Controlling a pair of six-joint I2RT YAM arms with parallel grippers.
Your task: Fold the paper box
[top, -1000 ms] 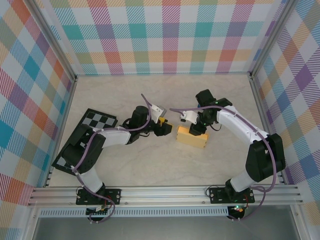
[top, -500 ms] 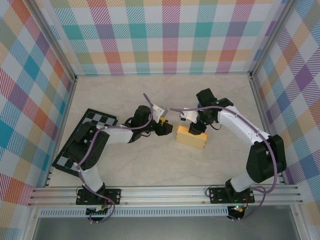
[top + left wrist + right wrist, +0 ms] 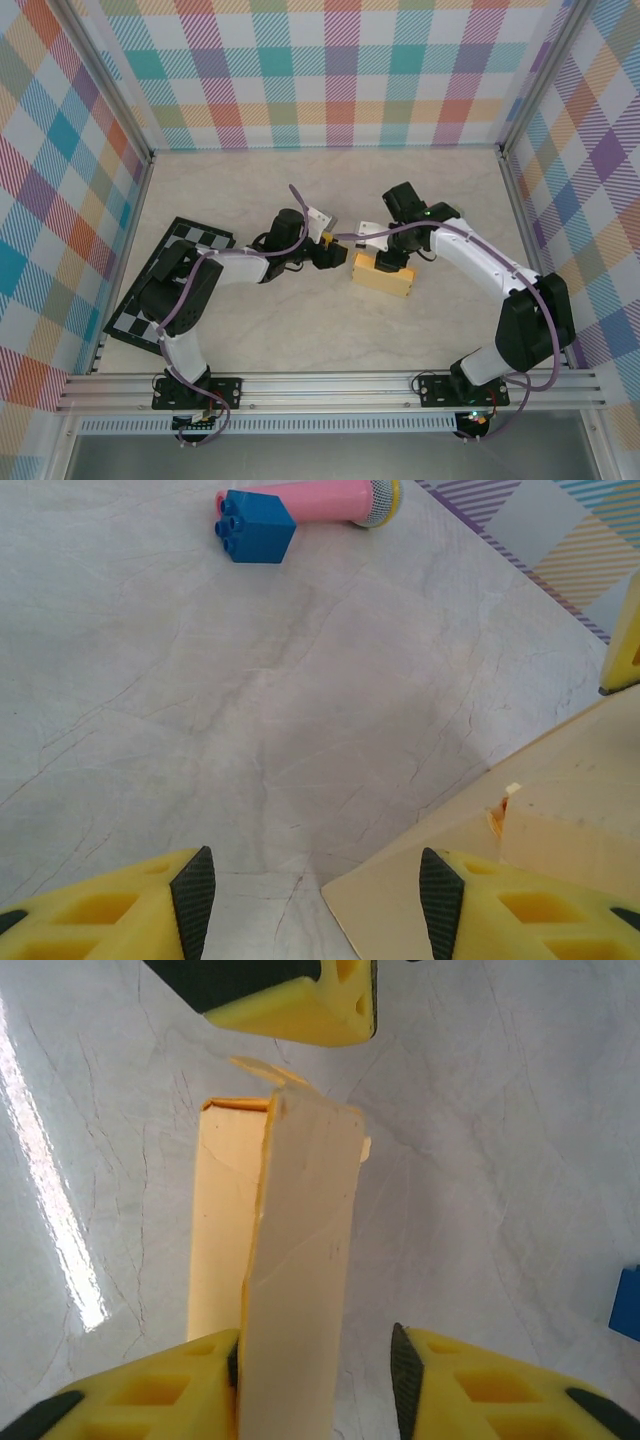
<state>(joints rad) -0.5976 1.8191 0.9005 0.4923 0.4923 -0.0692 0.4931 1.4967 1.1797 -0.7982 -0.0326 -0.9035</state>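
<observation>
The paper box [image 3: 383, 277], yellow-orange card, lies mid-table between the two arms. My left gripper [image 3: 331, 256] is at its left end, open; in the left wrist view a flat corner of the box [image 3: 560, 810] reaches in between the fingers [image 3: 315, 900] beside the right pad. My right gripper [image 3: 396, 262] is over the box's far side. In the right wrist view a raised panel of the box [image 3: 300, 1250] stands between its jaws [image 3: 315, 1375], against the left pad, with a clear gap to the right pad.
A black-and-white checkered board [image 3: 200, 238] lies at the left under the left arm. A pink microphone and a blue toy block rest on the table beyond the left gripper. Plaid walls enclose the table on three sides.
My right gripper's jaws have widened around the box's raised panel and the arm has shifted slightly left. The left gripper has edged a little toward the box.
</observation>
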